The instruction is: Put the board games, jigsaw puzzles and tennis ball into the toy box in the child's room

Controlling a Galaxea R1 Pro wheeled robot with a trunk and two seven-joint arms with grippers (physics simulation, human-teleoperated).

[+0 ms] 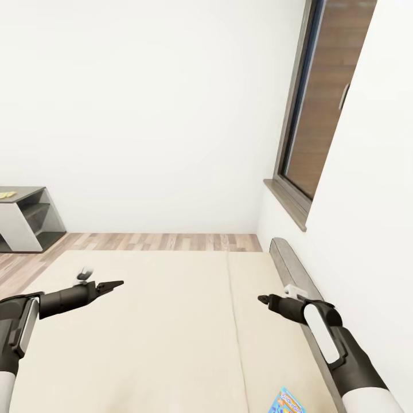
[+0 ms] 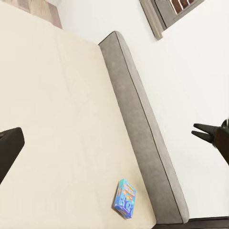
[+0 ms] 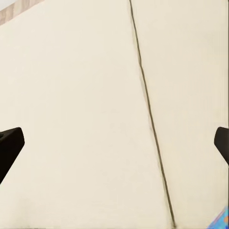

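Hovering over bed [image 1: 143, 321], both arms empty. Left gripper [image 1: 115, 285] looks open; right gripper [image 1: 265, 299] fingers spread apart in its wrist view. Small blue board game [image 2: 125, 198] lies near headboard [image 2: 143, 124], untouched. Collecting seems barely begun.

We see the bed [image 1: 143, 321] as smooth, matt cream cloth, its headboard [image 2: 138, 124] a rougher grey fabric. The floor [image 1: 149, 242] looks like wood planks, the walls [image 1: 143, 115] flat matt white. The blue box [image 2: 124, 198] has a glossy printed card look. The arms [image 1: 63, 301] appear dark matt plastic.
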